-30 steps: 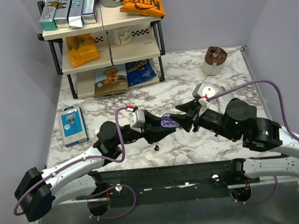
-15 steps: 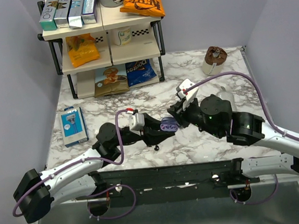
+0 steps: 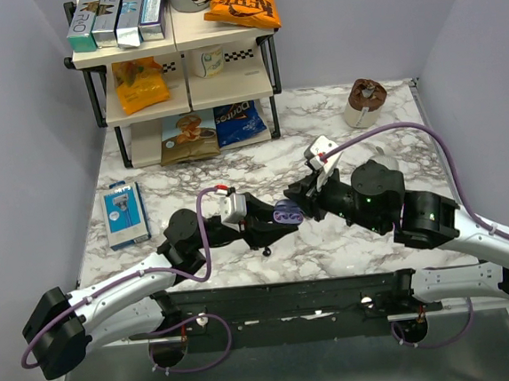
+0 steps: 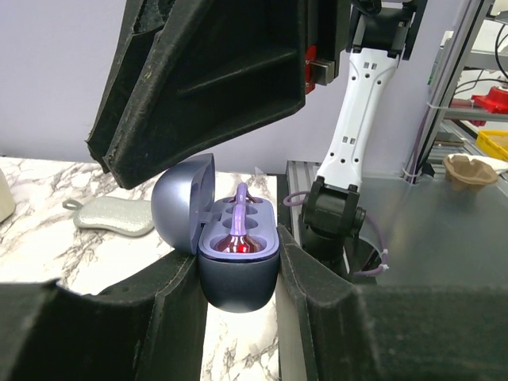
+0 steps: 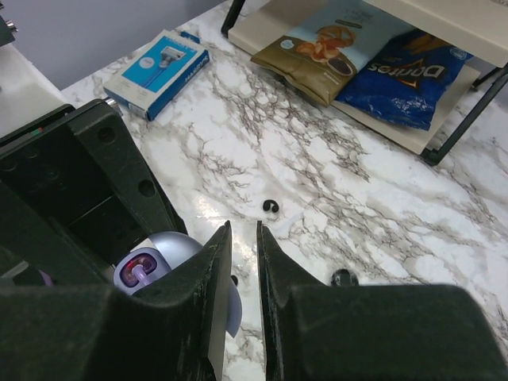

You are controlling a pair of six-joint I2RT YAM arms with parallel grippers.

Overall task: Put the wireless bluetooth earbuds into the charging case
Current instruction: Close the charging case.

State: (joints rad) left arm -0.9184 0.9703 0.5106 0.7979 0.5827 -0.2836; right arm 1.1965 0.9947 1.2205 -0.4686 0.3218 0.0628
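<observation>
The lilac charging case [image 4: 238, 266] has its lid [image 4: 184, 202] swung open, and my left gripper [image 4: 238, 270] is shut on its body, holding it above the table. A lilac stalk stands in its near well. From above, the case [image 3: 285, 213] sits between both grippers. My right gripper [image 5: 242, 226] hovers just over and beside the case [image 5: 147, 266], jaws a narrow slit apart with only table showing between them. One black earbud [image 5: 271, 205] lies on the marble ahead of the right fingertips, also seen as the earbud [image 3: 266, 252] from above. A second small black piece [image 5: 343, 277] peeks out beside the right finger.
A shelf rack [image 3: 182, 72] with snack bags stands at the back left. A blue box [image 3: 123, 215] lies at the left edge, a brown-topped cup [image 3: 365, 100] at the back right, and a grey pouch [image 4: 111, 216] on the marble beyond the case.
My right gripper has swung left toward the case and its jaws have narrowed. The left gripper and the case have stayed put.
</observation>
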